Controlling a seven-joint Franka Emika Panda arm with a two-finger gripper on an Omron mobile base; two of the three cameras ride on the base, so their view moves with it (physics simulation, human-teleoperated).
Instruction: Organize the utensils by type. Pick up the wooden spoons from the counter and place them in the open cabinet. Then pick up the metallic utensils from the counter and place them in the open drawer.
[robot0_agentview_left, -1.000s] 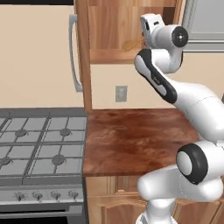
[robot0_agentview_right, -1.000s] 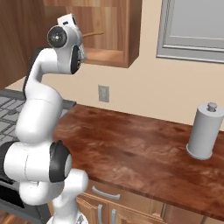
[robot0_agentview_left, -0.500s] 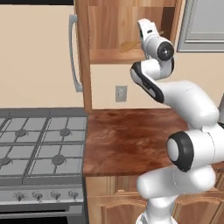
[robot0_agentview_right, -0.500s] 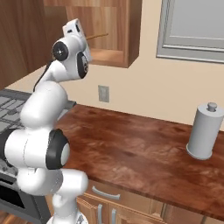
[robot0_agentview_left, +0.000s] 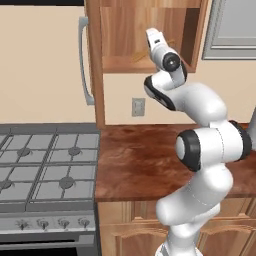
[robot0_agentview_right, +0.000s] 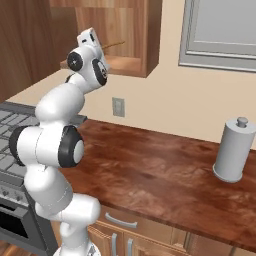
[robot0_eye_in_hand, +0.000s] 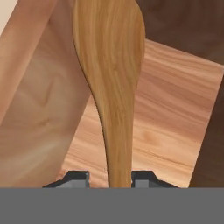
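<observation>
My gripper (robot0_agentview_left: 152, 36) is raised into the open cabinet (robot0_agentview_left: 120, 65), shut on the wooden spoon (robot0_eye_in_hand: 111, 65). In the hand view the spoon's handle runs up from between the fingertips (robot0_eye_in_hand: 75, 178) and its bowl stands over the cabinet's plain wood floor and side wall. From the left base view the spoon (robot0_agentview_left: 140, 54) slants out below the hand. In the right base view its thin end (robot0_agentview_right: 114, 45) pokes past the gripper (robot0_agentview_right: 90, 38) inside the cabinet (robot0_agentview_right: 131, 66). The counter (robot0_agentview_left: 135, 160) lies below. The metallic utensils are out of view.
The cabinet door with its grey bar handle (robot0_agentview_left: 85, 62) hangs open to the left. A gas stove (robot0_agentview_left: 45, 165) adjoins the counter. A grey canister (robot0_agentview_right: 233, 150) stands at the counter's right end. A wall outlet (robot0_agentview_left: 137, 106) sits under the cabinet.
The hand has swung left in the left base view and gone deeper into the cabinet, with the spoon still held.
</observation>
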